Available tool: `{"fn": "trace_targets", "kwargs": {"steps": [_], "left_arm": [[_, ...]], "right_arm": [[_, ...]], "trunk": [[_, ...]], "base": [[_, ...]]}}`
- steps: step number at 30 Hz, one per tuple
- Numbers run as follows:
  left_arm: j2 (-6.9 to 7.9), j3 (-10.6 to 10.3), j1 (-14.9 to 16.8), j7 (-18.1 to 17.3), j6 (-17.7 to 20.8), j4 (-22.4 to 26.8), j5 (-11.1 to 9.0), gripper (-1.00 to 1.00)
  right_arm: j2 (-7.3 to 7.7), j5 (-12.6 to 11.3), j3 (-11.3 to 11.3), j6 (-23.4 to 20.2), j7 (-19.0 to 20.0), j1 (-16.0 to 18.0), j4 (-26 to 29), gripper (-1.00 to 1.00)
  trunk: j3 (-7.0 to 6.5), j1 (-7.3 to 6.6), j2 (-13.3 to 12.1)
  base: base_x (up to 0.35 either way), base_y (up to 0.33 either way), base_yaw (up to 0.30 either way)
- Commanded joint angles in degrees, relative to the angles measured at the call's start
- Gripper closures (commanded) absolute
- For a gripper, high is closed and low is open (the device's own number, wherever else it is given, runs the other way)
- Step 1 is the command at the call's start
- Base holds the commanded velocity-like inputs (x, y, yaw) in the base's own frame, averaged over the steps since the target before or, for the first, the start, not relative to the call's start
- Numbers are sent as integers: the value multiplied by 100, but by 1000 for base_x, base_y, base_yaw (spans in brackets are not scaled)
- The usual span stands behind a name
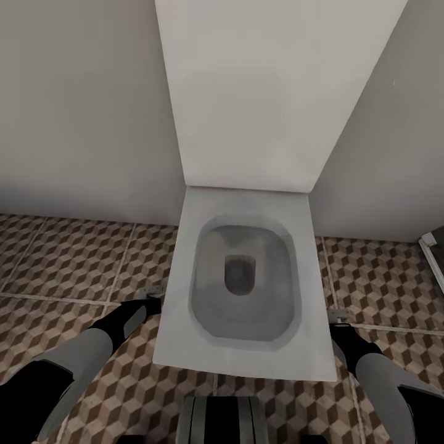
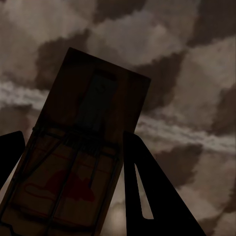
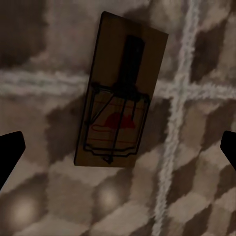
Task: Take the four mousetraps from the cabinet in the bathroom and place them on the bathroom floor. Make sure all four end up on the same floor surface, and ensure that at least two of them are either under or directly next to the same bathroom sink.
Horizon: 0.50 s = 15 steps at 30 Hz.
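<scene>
Cube-patterned floor tiles (image 1: 74,265) run round a white toilet (image 1: 246,283). Left gripper (image 2: 73,187) looks closed on a trap (image 2: 83,152), though the dim view leaves that unsure. Right gripper (image 3: 118,152) hangs wide open above a second trap (image 3: 120,93) lying flat across a grout line. Each is light, stiff and thin; pinch the board's long edges, clear of the wire.

A toilet (image 1: 246,277) stands on the bathroom floor (image 1: 74,265) between both arms.

White toilet (image 1: 246,345) – lid up – against pale wall (image 1: 80,105).
</scene>
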State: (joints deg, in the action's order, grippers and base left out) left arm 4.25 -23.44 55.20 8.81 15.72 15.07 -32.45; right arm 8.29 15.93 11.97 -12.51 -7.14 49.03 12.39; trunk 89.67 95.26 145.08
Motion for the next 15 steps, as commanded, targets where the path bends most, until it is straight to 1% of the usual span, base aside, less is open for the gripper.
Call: {"fn": "trace_targets", "kwargs": {"steps": [1,15], "left_arm": [[6,-47,0,33,28,18,-60,100],[6,-40,0,33,28,14,-60,100]], "right_arm": [[-3,59,33,-32,2,1,9,-100],[5,67,33,-32,2,1,9,-100]], "trunk": [[3,-1,1],[3,-1,1]], "base": [[0,0,0],[0,0,0]]}}
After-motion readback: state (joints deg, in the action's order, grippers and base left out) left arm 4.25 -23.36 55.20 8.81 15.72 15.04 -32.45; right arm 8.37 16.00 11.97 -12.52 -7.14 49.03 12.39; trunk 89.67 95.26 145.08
